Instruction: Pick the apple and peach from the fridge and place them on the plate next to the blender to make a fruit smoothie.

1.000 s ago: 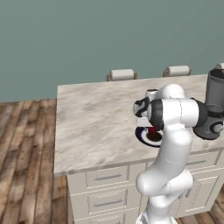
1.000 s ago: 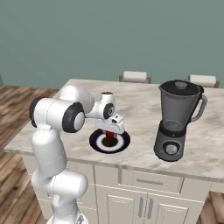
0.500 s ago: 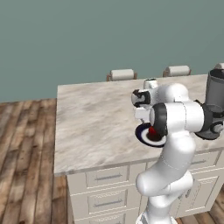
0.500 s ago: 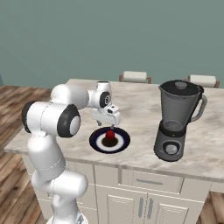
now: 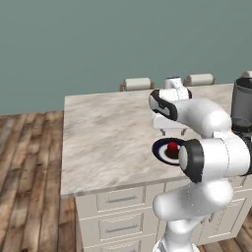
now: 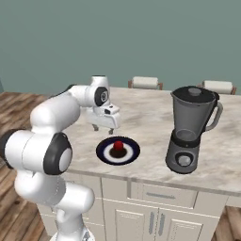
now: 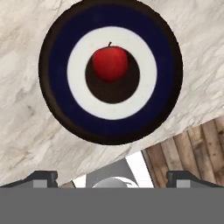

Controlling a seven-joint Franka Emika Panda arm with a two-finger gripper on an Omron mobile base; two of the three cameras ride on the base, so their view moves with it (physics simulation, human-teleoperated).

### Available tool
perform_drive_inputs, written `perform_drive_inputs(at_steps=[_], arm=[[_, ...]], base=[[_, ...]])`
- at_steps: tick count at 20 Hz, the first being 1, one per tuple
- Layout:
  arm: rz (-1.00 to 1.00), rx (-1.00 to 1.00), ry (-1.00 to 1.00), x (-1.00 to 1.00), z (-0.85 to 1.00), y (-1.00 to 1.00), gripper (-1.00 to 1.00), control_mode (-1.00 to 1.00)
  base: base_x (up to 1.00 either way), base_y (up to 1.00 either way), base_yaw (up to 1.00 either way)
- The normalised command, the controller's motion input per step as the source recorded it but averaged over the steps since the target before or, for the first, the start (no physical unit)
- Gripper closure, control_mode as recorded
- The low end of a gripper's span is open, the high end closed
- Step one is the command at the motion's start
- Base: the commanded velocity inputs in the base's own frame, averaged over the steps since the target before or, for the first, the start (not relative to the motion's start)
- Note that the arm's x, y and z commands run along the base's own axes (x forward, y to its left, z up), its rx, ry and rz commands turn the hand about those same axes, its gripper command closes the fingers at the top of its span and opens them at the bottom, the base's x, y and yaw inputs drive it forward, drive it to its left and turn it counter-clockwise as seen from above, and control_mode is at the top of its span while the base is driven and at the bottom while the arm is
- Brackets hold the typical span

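Note:
The red apple rests in the middle of the navy-rimmed plate on the marble counter. The apple and plate lie just left of the blender. My gripper hangs above the counter behind the plate, open and holding nothing. In the hand view my gripper looks straight down on the plate, its fingertips wide apart. From the left base view the apple sits on the plate below my gripper. The peach and the fridge are out of view.
The blender stands to the right of the plate. Two chair backs rise behind the island. The counter's near edge drops to white drawers, and the wooden floor lies to the left.
My gripper has risen off the plate and drawn back toward the far side of the counter. The apple has stayed on the plate.

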Motion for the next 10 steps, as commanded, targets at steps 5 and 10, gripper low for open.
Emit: perform_drive_inputs(at_steps=[5,10], arm=[[0.0,0.0,-0.01,-1.0,0.62,0.1,-1.0,-1.0],[0.0,0.0,-0.13,-1.0,0.43,0.06,-1.0,-1.0]], base=[[0.0,0.0,0.0],[0.0,0.0,0.0]])
